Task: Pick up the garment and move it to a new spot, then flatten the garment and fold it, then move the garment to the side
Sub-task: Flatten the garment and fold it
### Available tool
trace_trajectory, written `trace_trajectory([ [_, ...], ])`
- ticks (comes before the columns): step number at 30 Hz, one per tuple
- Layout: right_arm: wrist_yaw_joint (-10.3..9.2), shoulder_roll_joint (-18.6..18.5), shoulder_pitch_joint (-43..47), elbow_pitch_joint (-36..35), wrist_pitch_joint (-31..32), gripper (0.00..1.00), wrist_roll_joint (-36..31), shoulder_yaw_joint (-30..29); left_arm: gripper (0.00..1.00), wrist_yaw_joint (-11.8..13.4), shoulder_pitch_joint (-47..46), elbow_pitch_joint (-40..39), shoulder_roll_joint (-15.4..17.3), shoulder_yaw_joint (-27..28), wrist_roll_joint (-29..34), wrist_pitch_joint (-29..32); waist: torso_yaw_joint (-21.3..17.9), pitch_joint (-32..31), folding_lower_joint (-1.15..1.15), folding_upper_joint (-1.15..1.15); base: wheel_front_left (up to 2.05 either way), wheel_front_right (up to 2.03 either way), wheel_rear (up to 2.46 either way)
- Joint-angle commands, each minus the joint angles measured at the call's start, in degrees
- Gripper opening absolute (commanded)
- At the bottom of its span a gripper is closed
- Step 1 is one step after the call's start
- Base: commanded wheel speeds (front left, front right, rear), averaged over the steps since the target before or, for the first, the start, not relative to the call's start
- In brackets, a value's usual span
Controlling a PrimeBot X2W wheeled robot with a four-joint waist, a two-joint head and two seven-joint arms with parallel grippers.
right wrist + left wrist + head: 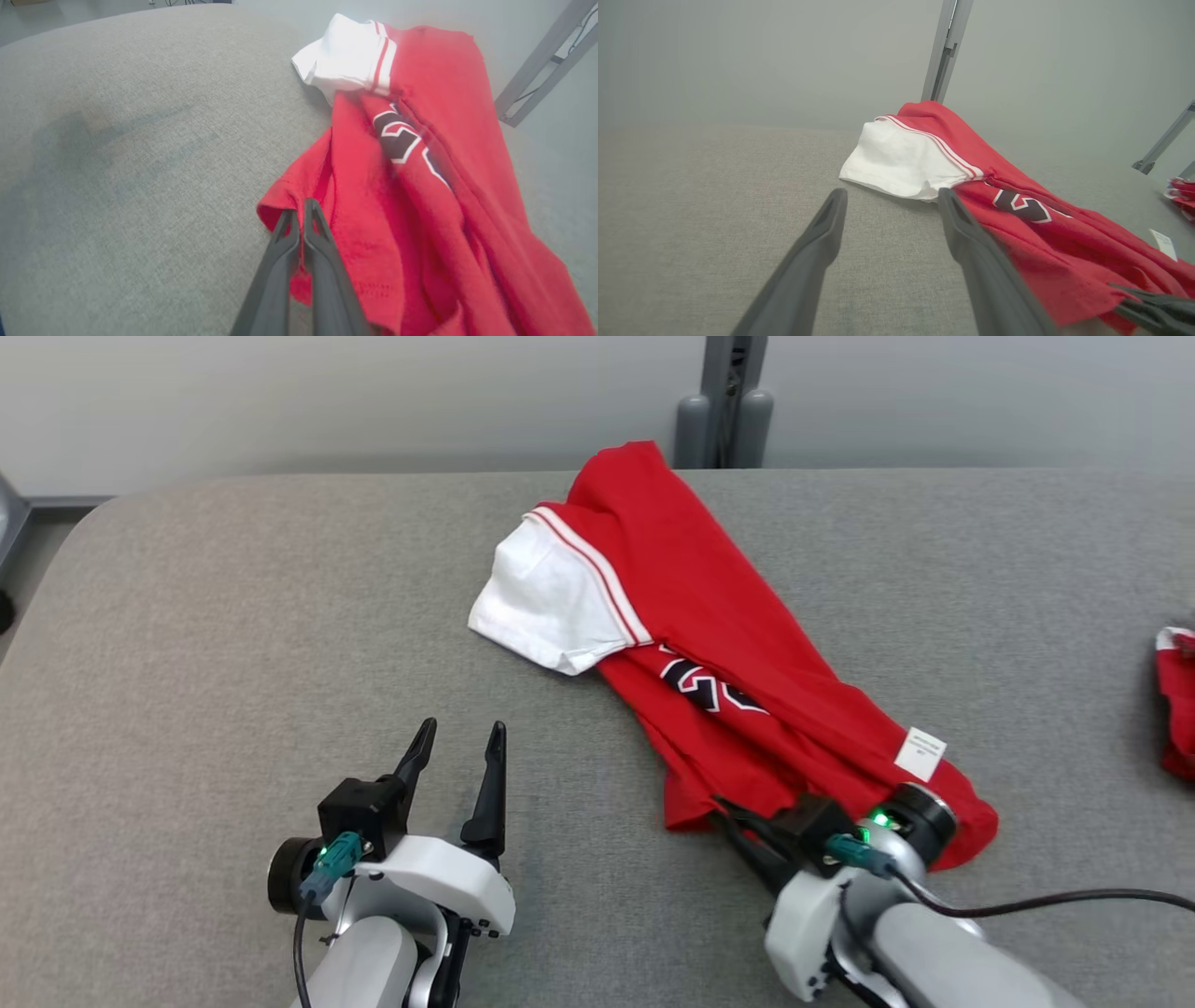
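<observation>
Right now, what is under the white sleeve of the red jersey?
The white sleeve rests on the grey padded table, which shows around its free edges. Whether any of the red jersey is tucked beneath is covered.

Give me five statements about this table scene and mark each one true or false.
1. The right gripper is shut on an edge of the red garment. True.
2. The left gripper is shut on the white sleeve. False: its jaws stand open over the grey table, apart from the white sleeve.
3. The garment lies flat and neatly folded. False: it lies bunched and creased in a long heap.
4. A white label shows on the garment. True.
5. A second red cloth lies apart from the garment, toward the robot's right. True.
</observation>
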Motion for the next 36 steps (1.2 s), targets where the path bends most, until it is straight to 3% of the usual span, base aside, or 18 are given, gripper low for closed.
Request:
trace_trajectory([
  [1,0.02,-2.3,1.2,-2.7,1.4,0.00,1.1,0.1,1.00,-0.1,0.4,0.1,0.2,0.5,0.4,-0.1,-1.4,-0.8,0.00,0.00,0.00,0.00,0.00],
  [9,0.02,-16.8,6.3,-21.5,13.6,0.00,5.3,-3.8,1.00,-0.7,0.7,0.2,0.2,2.1,1.3,-0.1,-4.9,-1.3,0.00,0.00,0.00,0.00,0.00],
  [13,0.02,-21.3,9.5,-28.4,19.6,0.00,4.4,-11.6,1.00,-0.7,0.3,0.2,0.2,2.0,1.3,-0.1,-6.0,-1.1,0.00,0.00,0.00,0.00,0.00],
  [17,0.01,-23.5,12.7,-32.3,23.5,0.00,1.0,-20.9,1.00,-0.7,-0.1,0.4,0.2,1.8,1.2,-0.1,-6.4,-1.0,0.00,0.00,0.00,0.00,0.00],
  [24,0.02,-21.0,16.7,-35.3,26.1,0.00,-7.8,-33.6,1.00,-0.8,-0.9,0.7,0.2,1.2,0.8,-0.1,-5.9,-0.9,0.00,0.00,0.00,0.00,0.00],
  [29,0.01,-18.9,19.6,-36.0,28.1,0.00,-6.0,-31.6,1.00,-0.8,-1.0,0.8,0.2,0.8,0.4,-0.1,-5.3,-0.8,0.00,0.00,0.00,0.00,0.00],
  [36,0.01,-17.4,22.5,-33.8,30.9,0.00,-0.4,-24.6,1.00,-0.6,-1.4,1.0,0.2,0.5,0.4,-0.1,-4.8,-0.4,0.00,0.00,0.00,0.00,0.00],
])
